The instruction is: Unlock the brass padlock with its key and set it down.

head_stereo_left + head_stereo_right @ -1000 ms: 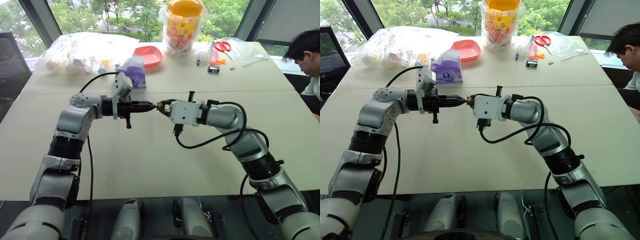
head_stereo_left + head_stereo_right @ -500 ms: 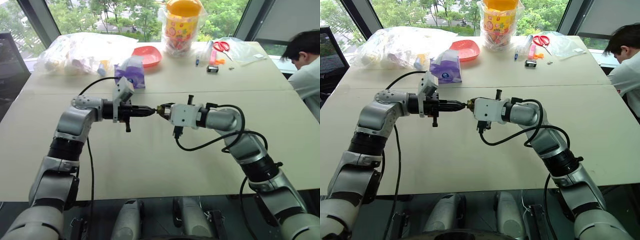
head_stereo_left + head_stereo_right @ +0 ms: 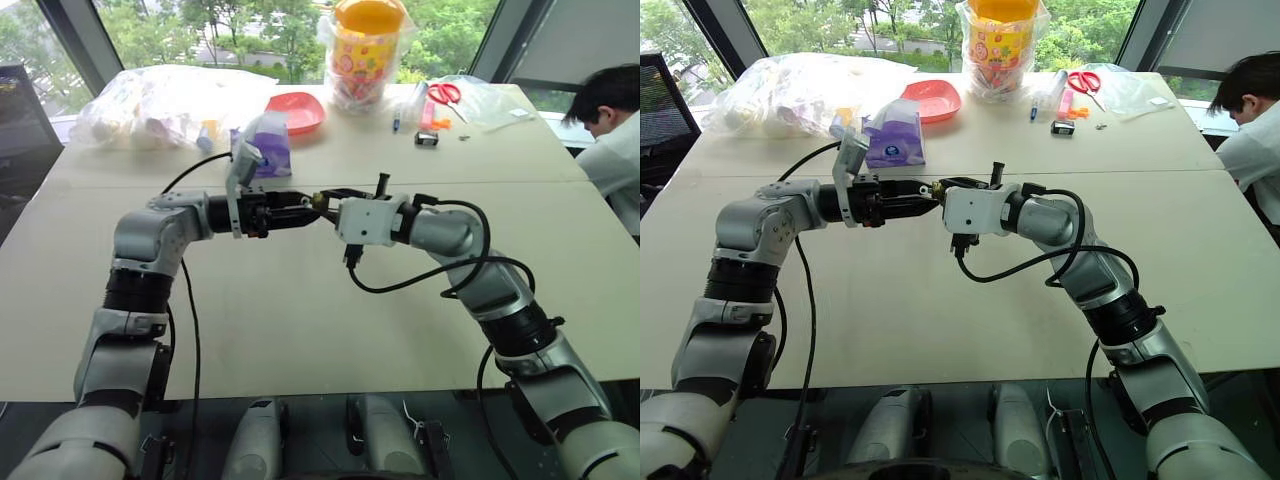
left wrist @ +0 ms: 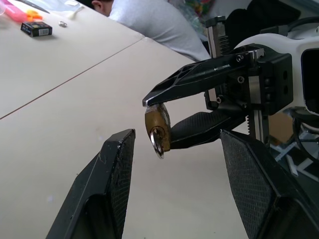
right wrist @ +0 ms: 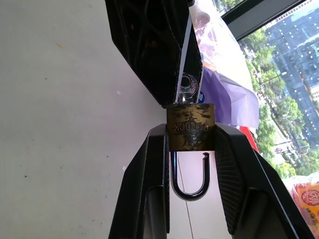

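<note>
Unlatched brass padlock (image 5: pixel 191 127) above bare table (image 3: pixel 300 330) centre.

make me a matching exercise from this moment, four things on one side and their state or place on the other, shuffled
Things:
1. brass padlock
2. key
3. left end effector
4. red plate

States or places:
A. open, fingers apart on either side of the lock
B. clamped between the right end effector's fingers, shackle sprung open
C. on the far part of the table, near the purple pack
D. sticking out of the lock body

Pairs: 1-B, 2-D, 3-A, 4-C
</note>
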You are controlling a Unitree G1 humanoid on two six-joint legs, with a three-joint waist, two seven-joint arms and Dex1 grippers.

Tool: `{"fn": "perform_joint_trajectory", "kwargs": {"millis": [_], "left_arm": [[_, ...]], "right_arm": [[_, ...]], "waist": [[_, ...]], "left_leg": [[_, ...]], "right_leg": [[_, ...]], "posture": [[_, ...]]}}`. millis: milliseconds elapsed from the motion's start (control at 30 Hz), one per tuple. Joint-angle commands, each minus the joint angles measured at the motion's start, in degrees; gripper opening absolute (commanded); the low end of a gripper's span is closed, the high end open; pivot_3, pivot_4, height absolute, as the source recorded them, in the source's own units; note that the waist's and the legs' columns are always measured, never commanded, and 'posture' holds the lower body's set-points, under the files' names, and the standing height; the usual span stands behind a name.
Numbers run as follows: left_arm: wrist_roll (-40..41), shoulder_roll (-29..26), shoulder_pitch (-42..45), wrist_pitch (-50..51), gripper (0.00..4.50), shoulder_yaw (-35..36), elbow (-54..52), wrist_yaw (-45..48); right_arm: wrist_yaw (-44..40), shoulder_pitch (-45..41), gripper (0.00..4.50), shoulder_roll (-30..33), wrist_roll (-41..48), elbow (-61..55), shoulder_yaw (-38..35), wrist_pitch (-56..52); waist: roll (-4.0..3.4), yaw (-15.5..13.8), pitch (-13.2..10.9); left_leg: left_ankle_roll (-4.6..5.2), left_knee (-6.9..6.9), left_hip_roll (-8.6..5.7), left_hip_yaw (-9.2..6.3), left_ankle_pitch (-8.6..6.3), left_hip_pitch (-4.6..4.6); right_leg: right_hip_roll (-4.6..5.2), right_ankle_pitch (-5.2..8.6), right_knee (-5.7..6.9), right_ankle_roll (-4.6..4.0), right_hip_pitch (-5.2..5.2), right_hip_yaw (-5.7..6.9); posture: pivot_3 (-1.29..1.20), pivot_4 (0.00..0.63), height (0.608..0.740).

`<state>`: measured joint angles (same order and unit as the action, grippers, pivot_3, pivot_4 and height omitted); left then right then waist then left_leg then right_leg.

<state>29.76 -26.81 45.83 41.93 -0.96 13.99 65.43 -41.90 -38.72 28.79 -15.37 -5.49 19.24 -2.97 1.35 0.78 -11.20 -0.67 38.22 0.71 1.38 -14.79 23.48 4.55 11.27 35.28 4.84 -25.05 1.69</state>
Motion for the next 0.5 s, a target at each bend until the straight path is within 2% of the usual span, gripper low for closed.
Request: {"fn": "perform_joint_trajectory", "kwargs": {"millis": [33, 100, 133, 200, 333, 367, 500], "left_arm": [[-0.5, 0.2, 1.8, -1.8, 2.77, 0.4, 0.7, -0.5], [-0.9, 0.8, 2.1, -2.8, 2.77, 0.3, 1.8, -0.8], [-0.8, 1.1, 2.2, -2.9, 2.54, 0.3, 2.1, -0.9], [-0.7, 1.5, 2.3, -3.0, 1.94, 0.4, 2.3, -0.8], [-0.7, 1.9, 2.5, -3.1, 0.28, 0.3, 2.4, -0.8], [-0.7, 2.0, 2.5, -3.2, 0.03, 0.3, 2.4, -0.8], [-1.0, 2.1, 2.5, -3.5, 0.03, -0.1, 2.3, -0.6]], "right_arm": [[0.7, -1.8, 0.67, -0.3, -0.3, -1.3, -1.2, 1.1], [0.8, -1.9, 0.67, -0.3, -0.7, -1.6, -1.1, 1.3], [0.8, -2.0, 0.67, -0.5, -0.8, -1.8, -1.1, 1.2], [0.8, -2.1, 0.67, -0.7, -0.9, -2.2, -1.1, 1.0], [0.6, -1.9, 0.67, -0.9, -1.2, -2.9, -1.2, 0.7], [0.5, -1.8, 0.67, -0.9, -1.2, -3.0, -1.2, 0.7], [0.4, -1.6, 0.67, -1.0, -1.5, -3.4, -1.2, 0.6]], "waist": [[0.00, 0.0, 0.0], [0.00, 0.0, 0.0], [0.00, 0.0, 0.0], [0.00, -0.1, 0.0], [0.00, -0.1, 0.0], [0.00, -0.1, 0.0], [0.00, -0.1, 0.0]], "left_leg": [[0.00, 0.00, 0.00, 0.00, 0.00, 0.00], [0.00, 0.00, 0.00, 0.00, 0.00, -0.01], [0.00, 0.00, 0.00, 0.00, 0.00, -0.01], [0.00, 0.00, 0.00, 0.00, 0.00, 0.00], [0.00, 0.00, -0.01, 0.00, 0.00, 0.00], [0.00, 0.00, -0.01, 0.00, 0.00, -0.01], [0.00, 0.00, 0.00, -0.01, 0.00, -0.01]], "right_leg": [[0.00, 0.00, 0.00, 0.00, 0.00, 0.00], [0.00, 0.00, 0.01, 0.00, 0.00, 0.00], [0.00, 0.00, 0.01, 0.00, 0.00, 0.00], [0.00, 0.00, 0.00, 0.00, 0.01, 0.00], [0.00, 0.00, 0.00, 0.00, 0.02, 0.00], [0.00, 0.00, 0.00, 0.00, 0.02, 0.00], [0.00, 0.00, 0.00, 0.00, 0.01, 0.00]], "posture": [[0.00, 0.150, 0.740], [0.00, 0.150, 0.740], [0.00, 0.150, 0.740], [0.00, 0.150, 0.740], [0.00, 0.150, 0.740], [0.00, 0.150, 0.740], [0.00, 0.150, 0.740]]}}
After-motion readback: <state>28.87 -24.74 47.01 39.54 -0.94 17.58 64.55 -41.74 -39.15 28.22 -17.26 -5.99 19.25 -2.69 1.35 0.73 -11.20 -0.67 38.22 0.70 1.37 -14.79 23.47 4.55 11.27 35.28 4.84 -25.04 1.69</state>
